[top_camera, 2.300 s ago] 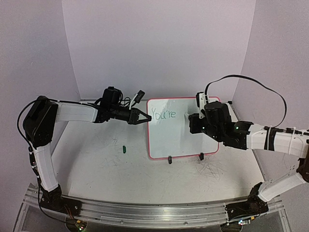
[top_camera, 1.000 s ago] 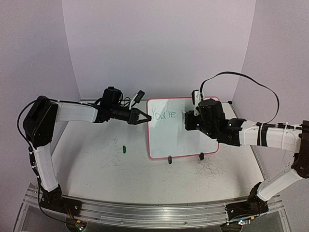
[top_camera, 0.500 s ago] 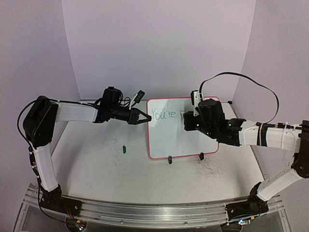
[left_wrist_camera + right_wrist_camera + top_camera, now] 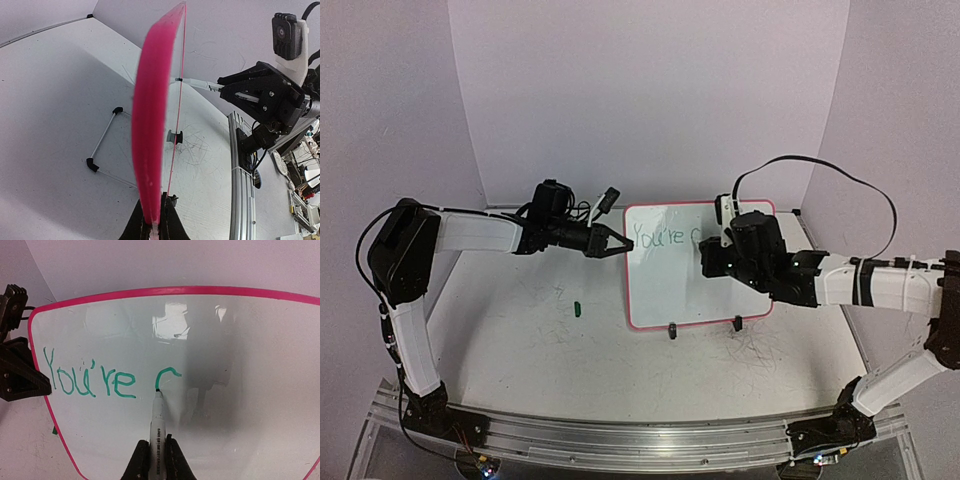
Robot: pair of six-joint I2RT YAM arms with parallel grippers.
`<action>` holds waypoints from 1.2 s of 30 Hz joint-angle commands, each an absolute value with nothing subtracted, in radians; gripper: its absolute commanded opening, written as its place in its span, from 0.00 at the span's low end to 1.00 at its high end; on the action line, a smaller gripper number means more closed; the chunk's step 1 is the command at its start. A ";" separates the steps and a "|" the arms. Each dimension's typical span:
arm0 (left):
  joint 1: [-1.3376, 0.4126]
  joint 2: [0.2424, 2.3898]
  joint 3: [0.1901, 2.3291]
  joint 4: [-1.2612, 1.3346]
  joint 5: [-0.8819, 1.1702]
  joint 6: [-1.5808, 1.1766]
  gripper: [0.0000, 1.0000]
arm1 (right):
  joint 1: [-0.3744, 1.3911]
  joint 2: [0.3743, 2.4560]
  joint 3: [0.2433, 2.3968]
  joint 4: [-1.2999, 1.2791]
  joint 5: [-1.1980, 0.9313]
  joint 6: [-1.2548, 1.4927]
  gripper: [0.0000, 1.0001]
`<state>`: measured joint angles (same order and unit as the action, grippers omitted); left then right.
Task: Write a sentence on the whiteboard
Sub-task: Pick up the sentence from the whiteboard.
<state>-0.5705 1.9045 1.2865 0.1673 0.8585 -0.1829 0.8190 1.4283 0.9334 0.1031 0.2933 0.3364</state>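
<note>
At the near side, the table [image 4: 510, 350] carries grey scribbles [image 4: 756, 350], and a small green cap [image 4: 577, 309] lies on it, well apart from the board, to its left. Just past the scribbles, two black feet [image 4: 672, 330] prop up the whiteboard [image 4: 665, 285], which stands tilted near the middle back of the table, its pink frame facing the arms. The left gripper [image 4: 620, 243] is pressed together on the board's left edge, pinching the frame between its fingers [image 4: 137, 222]. The right gripper [image 4: 156, 454] is in front of the board's upper right part and is closed around a marker [image 4: 157, 425], whose tip touches the white surface at the lower end of a freshly drawn "c". The green writing [image 4: 90, 381] reads "You're c" along the upper left of the board. Behind it all stands a plain pale wall [image 4: 650, 90].
</note>
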 commanded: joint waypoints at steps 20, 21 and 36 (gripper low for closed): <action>-0.568 1.890 1.283 0.151 0.809 -0.143 0.00 | 0.796 1.391 0.993 0.143 0.343 0.284 0.00; -0.568 1.890 1.285 0.151 0.810 -0.143 0.00 | 0.793 1.395 0.998 0.142 0.349 0.284 0.00; -0.568 1.893 1.287 0.151 0.812 -0.143 0.00 | 0.776 1.428 1.016 0.132 0.361 0.276 0.00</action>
